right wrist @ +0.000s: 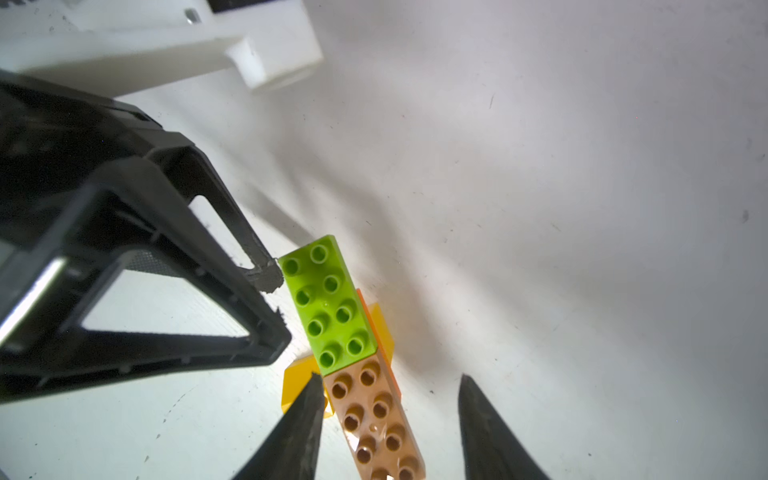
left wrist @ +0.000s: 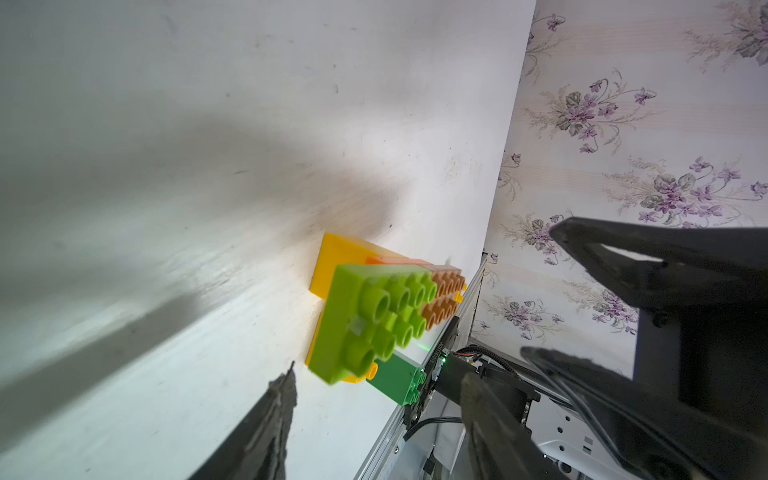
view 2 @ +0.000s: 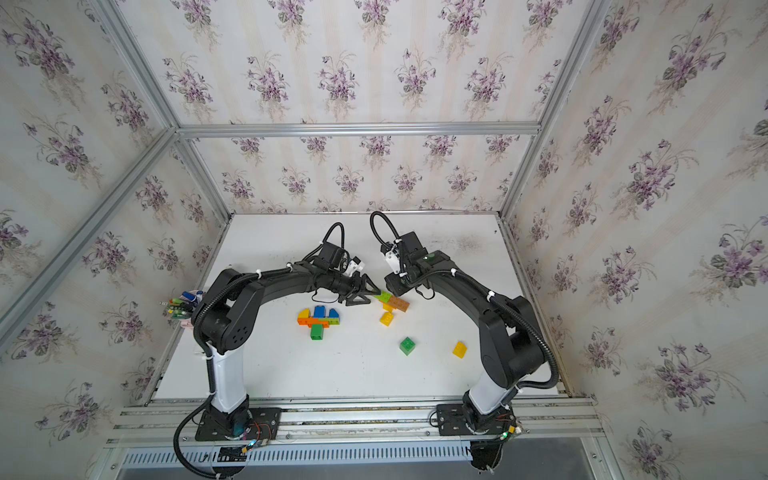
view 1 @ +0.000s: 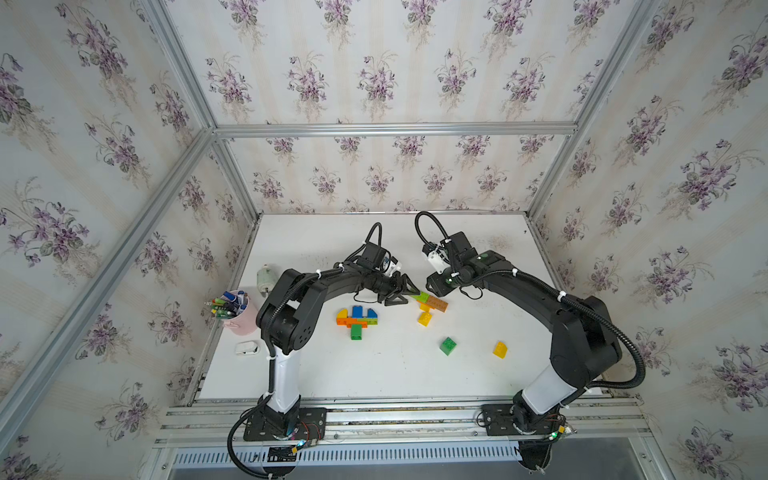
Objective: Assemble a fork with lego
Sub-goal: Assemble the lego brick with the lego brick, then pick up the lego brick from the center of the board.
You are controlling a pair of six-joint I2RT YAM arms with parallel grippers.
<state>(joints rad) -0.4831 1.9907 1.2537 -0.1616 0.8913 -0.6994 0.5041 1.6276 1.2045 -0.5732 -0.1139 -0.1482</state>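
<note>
A lego stack (view 1: 432, 301) lies mid-table: a lime brick (right wrist: 326, 303) and a brown brick (right wrist: 374, 415) end to end on yellow and orange pieces. My right gripper (right wrist: 390, 376) hangs open over the brown brick, with one finger close beside it and the other well apart. My left gripper (left wrist: 380, 370) is open at the lime end (left wrist: 374, 320), and one fingertip (right wrist: 270, 278) is near that brick. In both top views a flat piece (view 1: 357, 318) of orange, blue, yellow and green bricks lies left of the stack (view 2: 392, 301).
Loose bricks lie nearer the front: a yellow one (view 1: 424, 318), a green one (view 1: 448, 345) and another yellow one (view 1: 500, 349). A pink cup of marker pens (view 1: 235, 311), a grey cylinder (view 1: 266, 278) and a small white object (view 1: 247, 348) stand at the left edge.
</note>
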